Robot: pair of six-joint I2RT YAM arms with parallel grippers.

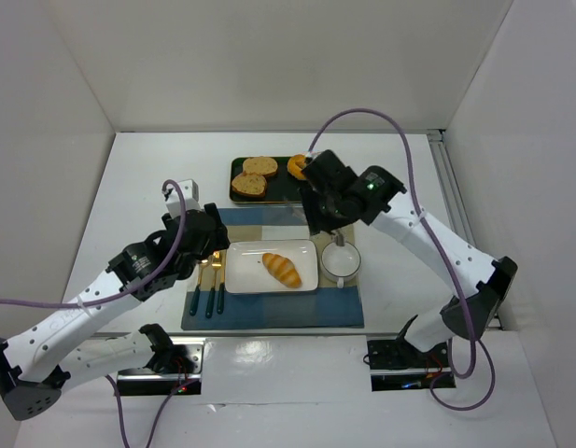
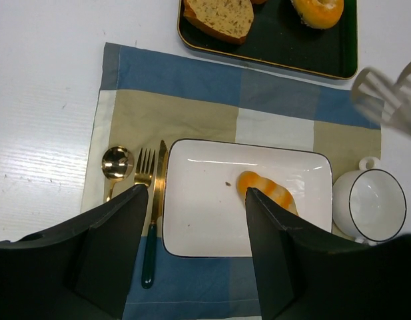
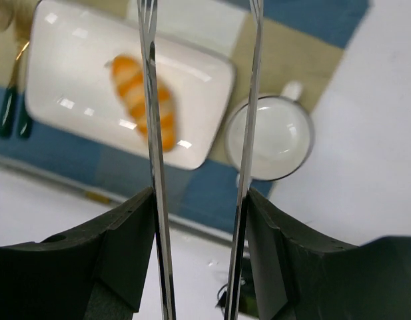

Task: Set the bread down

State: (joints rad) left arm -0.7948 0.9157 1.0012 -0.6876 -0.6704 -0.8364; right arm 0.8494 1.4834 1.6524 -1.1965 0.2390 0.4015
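Right gripper (image 3: 202,12) holding metal tongs, thin long arms parted, nothing between them.
Small golden-orange ridged croissant-like bread (image 1: 282,270) lies beneath and just left of the tongs, on a white rectangular plate (image 1: 243,278); left gripper (image 2: 195,193) spread, empty.

The counter (image 1: 138,187) carries one bread (image 1: 282,270) roll, one white plate (image 1: 243,276) and one white cup (image 1: 342,260). There is one black tray (image 1: 234,169), with two toast slices (image 1: 259,167) and one donut (image 1: 296,166). Cutlery comes to three pieces: one spoon (image 2: 116,163), one fork (image 2: 146,163), one knife (image 2: 155,200). There is one checked placemat (image 1: 269,313).
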